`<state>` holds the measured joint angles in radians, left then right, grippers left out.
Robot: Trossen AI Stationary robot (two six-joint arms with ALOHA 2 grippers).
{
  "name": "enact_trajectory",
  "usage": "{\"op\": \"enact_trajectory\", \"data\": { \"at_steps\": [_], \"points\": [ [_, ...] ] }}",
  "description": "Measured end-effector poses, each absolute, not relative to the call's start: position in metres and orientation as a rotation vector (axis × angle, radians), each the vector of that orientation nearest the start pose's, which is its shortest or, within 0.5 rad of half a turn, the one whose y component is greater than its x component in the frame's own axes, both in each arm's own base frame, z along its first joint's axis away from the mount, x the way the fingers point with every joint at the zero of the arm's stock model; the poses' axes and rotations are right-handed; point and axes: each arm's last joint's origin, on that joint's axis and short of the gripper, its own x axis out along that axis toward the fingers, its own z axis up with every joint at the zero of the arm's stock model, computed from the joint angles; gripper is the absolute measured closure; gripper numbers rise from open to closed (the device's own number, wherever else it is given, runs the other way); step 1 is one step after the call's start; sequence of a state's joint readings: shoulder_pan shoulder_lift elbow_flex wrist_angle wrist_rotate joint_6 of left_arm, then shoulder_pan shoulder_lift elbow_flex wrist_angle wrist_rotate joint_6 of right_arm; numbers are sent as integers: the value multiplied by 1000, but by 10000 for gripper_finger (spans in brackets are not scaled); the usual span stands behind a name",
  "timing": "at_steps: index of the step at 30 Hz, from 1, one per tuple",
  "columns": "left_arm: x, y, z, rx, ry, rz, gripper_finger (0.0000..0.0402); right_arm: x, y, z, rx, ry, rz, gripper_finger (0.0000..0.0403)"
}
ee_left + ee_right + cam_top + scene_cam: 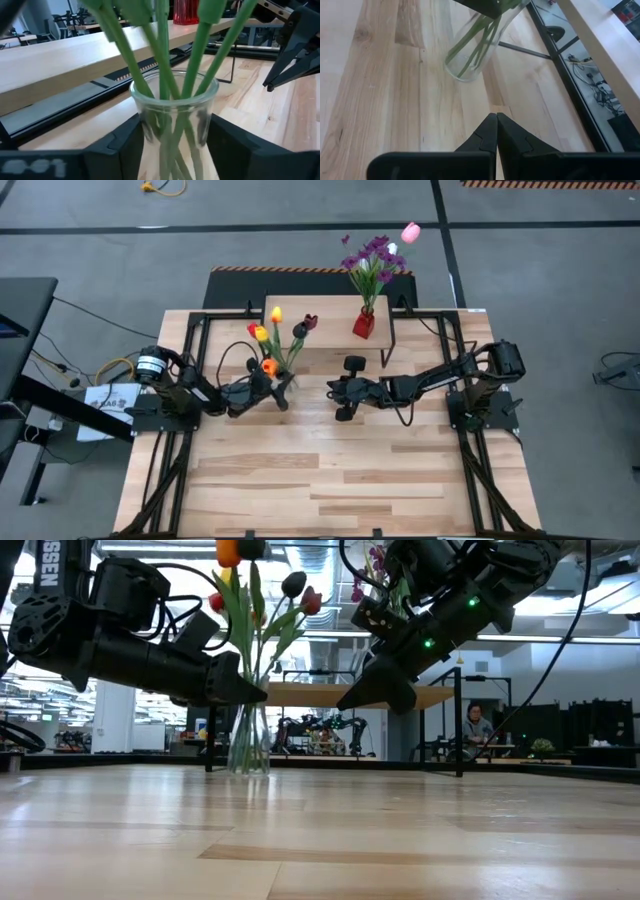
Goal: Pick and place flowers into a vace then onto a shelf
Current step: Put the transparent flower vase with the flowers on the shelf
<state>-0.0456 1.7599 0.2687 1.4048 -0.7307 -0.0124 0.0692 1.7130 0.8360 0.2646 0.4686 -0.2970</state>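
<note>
A clear glass vase (174, 107) stands upright on the wooden table, in front of the shelf (330, 310). It holds several green-stemmed tulips (275, 340) with yellow, orange, red and dark heads. My left gripper (280, 383) comes level from the table's left, with a finger on each side of the vase. My right gripper (335, 392) hovers shut to the vase's right, tilted down, above the table (496, 125) and touching nothing. On the shelf stands a red vase (364, 326) with purple blossoms and a pink tulip. My left gripper has the glass vase between its two fingers, which lie against the narrow neck just below the rim (142, 125) on opposite sides. The fingers (230, 145) come in level from the table's left. The vase stays upright with its base (248, 768) on the table.
The shelf's black legs (388, 345) stand close behind the vase. Black frame rails (200, 330) run along the table's left and right sides. Open tabletop (320, 470) lies toward the near edge. A person (478, 730) sits far behind the table.
</note>
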Motion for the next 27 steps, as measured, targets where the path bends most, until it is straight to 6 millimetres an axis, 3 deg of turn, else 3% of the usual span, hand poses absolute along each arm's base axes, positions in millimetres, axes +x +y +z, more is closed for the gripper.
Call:
{"op": "enact_trajectory", "data": {
  "at_steps": [6,13,21,27],
  "points": [
    [238,8,116,22,78,685,241,337,10,161,-449,652,-296,403],
    [239,6,118,16,53,674,212,337,10,161,-449,652,-296,403],
    [239,-1,123,10,5,644,241,337,10,161,-449,652,-296,403],
    [238,-6,130,-11,-45,625,217,337,10,161,-449,655,-296,403]
  ]
}}
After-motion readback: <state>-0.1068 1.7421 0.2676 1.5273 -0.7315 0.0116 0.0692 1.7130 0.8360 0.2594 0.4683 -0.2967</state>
